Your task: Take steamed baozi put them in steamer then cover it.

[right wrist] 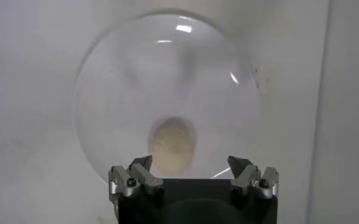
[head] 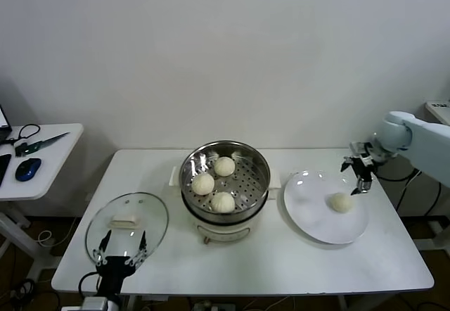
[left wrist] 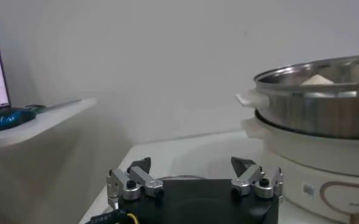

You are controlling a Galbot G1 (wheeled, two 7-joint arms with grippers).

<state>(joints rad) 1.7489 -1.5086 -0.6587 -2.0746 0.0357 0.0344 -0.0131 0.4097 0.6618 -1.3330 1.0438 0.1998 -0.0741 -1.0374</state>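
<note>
Hovering open-fingered and empty, right gripper sat above last baozi on plate (three in steamer; glass lid off).

Cream-white baozi, perforated silver steamer

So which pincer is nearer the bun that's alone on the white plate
The right pincer. It hangs open just above and beside the bun on the plate. The left pincer sits far across the table, at the glass lid near the front edge.
</note>
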